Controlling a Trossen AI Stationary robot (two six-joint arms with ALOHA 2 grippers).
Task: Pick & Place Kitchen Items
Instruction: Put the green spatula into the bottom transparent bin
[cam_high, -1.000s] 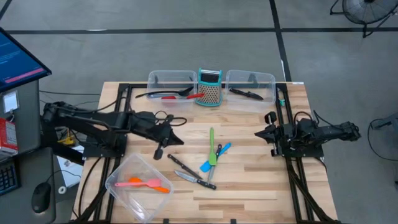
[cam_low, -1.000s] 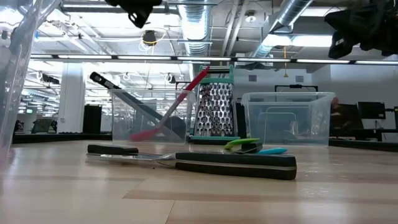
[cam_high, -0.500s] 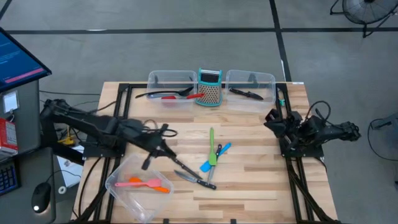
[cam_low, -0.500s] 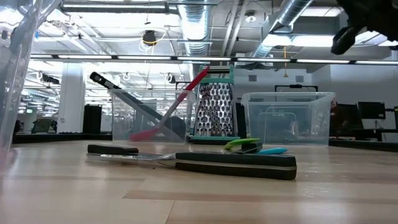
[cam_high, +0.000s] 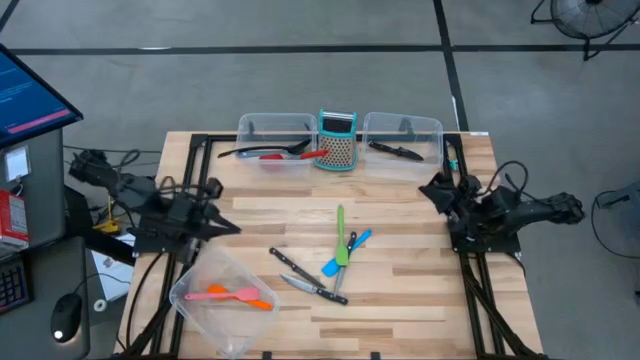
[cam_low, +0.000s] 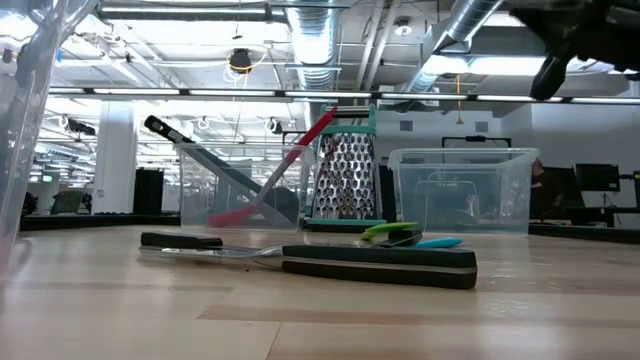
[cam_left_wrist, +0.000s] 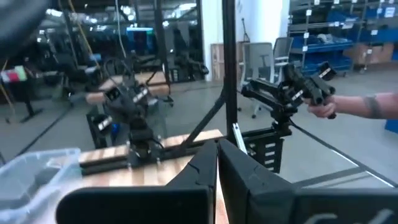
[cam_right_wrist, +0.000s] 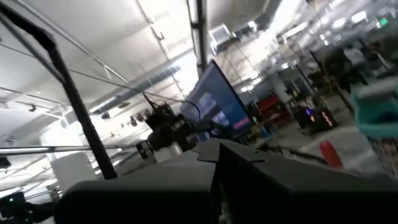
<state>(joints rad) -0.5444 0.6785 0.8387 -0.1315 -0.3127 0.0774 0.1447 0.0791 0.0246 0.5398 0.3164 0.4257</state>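
Left arm (cam_high: 190, 215) withdrawn, wooden slat table (cam_high: 400, 300)

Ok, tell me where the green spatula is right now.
In the high view the green spatula lies near the middle of the wooden table, handle pointing toward the teal-framed metal grater, its blade beside the small blue spatula.

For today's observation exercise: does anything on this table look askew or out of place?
Yes. The near clear tub sits skewed against the table's edges, unlike the two squared tubs at the far edge. Knives and spatulas lie scattered mid-table.
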